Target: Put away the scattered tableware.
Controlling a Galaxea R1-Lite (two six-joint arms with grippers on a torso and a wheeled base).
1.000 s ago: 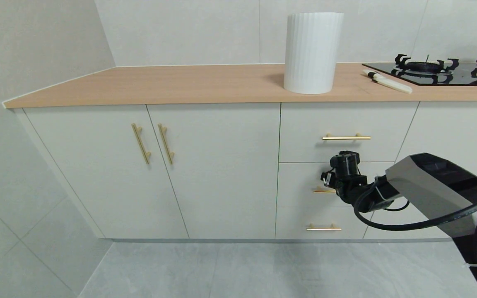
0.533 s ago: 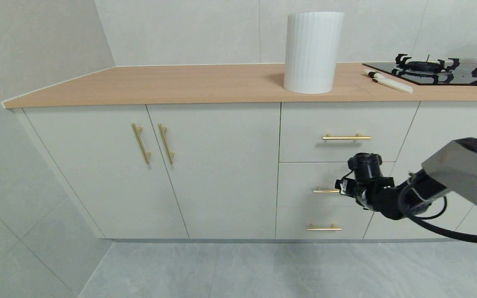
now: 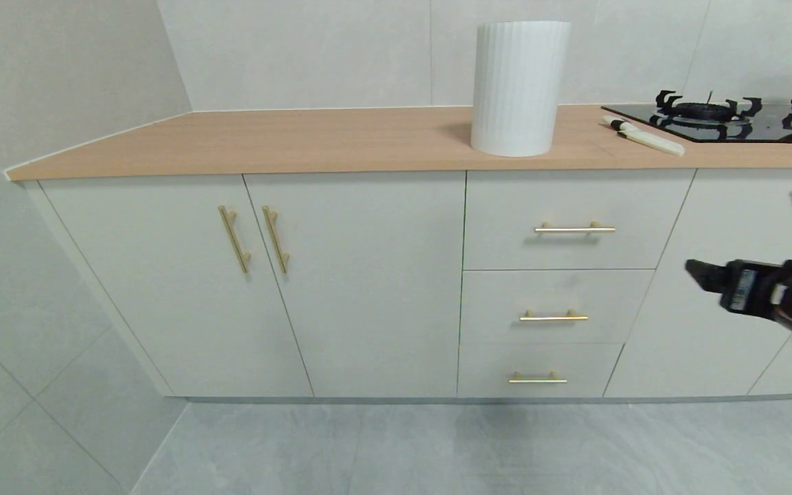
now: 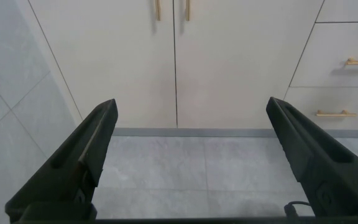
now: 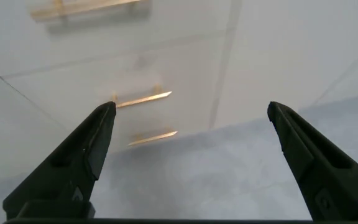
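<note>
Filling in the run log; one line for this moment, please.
left claw open, empty | right claw open, empty, touching nothing | drawers shut | white utensil on countertop

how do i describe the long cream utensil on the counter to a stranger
On the wooden countertop, find the tall white ribbed cylinder and the black gas hob. The utensil lies flat on the wood between them, beside the hob's edge. Alone there it is slim, cream, with a dark band.

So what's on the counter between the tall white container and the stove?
A pale utensil lies flat there, right beside the stove, in the head view.
</note>
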